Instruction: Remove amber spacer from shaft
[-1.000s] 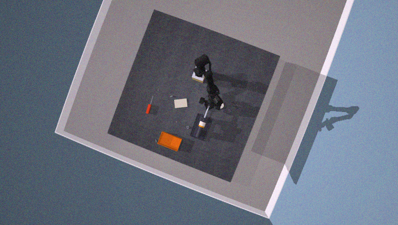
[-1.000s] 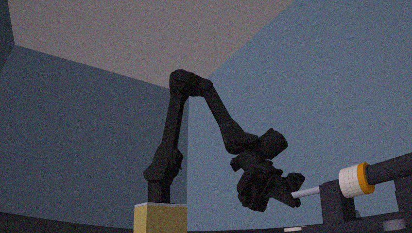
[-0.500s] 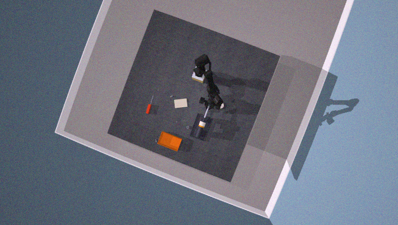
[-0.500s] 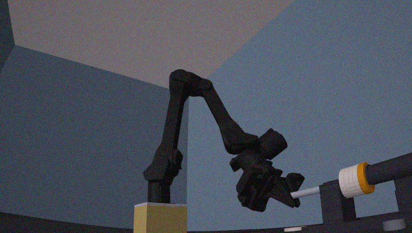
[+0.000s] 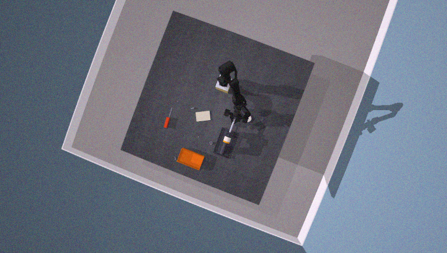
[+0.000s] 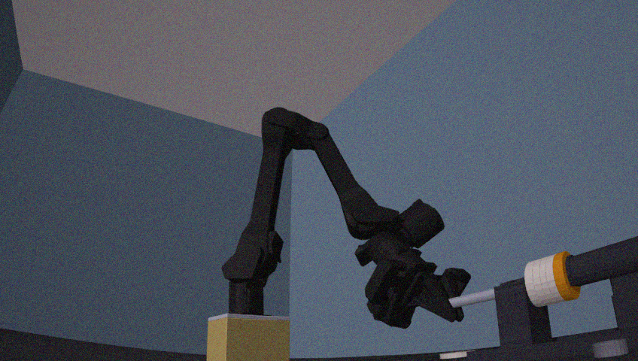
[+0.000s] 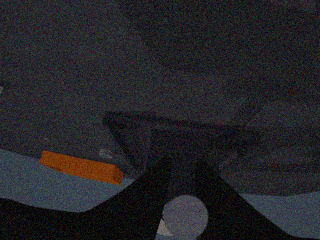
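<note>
The grey shaft (image 5: 231,126) (image 6: 474,297) runs from my gripper through a dark upright support (image 6: 512,313). Its round end (image 7: 186,217) shows between the fingers in the wrist view. My gripper (image 5: 234,119) (image 6: 455,303) (image 7: 183,167) is shut on the shaft. White spacers (image 5: 226,138) (image 6: 539,281) sit side by side just beyond the support. The amber spacer (image 5: 226,142) (image 6: 565,274) is in line with them, between them and the dark housing (image 6: 602,263). It has not dropped below their line. The shaft inside the spacers and housing is hidden.
An orange tray (image 5: 190,159) (image 7: 82,167) stands beside the fixture. A red-handled screwdriver (image 5: 166,122), a beige block (image 5: 203,116) and a small ring (image 5: 210,143) lie on the dark mat (image 5: 175,40). A grey cylinder (image 6: 609,347) shows low at the right in the exterior view.
</note>
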Robot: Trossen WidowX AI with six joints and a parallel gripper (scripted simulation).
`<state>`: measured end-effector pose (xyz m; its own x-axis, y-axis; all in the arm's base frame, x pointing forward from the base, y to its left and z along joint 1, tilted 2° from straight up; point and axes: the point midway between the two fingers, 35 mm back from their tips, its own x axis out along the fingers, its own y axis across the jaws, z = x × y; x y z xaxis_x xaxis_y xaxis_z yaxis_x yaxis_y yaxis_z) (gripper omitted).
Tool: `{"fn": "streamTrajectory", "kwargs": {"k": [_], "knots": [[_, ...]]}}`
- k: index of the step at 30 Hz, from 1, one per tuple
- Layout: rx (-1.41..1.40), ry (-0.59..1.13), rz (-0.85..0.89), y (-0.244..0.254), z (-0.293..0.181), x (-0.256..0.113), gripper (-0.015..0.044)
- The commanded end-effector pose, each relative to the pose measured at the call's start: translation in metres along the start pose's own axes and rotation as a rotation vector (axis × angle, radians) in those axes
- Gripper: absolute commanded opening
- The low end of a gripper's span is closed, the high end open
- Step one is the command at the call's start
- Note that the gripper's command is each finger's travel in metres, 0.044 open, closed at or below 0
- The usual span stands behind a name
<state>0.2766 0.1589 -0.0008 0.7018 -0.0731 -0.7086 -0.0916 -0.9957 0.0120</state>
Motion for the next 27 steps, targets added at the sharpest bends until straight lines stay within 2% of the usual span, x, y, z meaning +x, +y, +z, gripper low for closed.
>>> {"fn": "streamTrajectory", "kwargs": {"k": [1,27], "knots": [[0.002,-0.001,0.000,-0.0001,0.0009,-0.0007,0.0000],[0.002,-0.001,0.000,-0.0001,0.0029,-0.0026,0.0000]]}}
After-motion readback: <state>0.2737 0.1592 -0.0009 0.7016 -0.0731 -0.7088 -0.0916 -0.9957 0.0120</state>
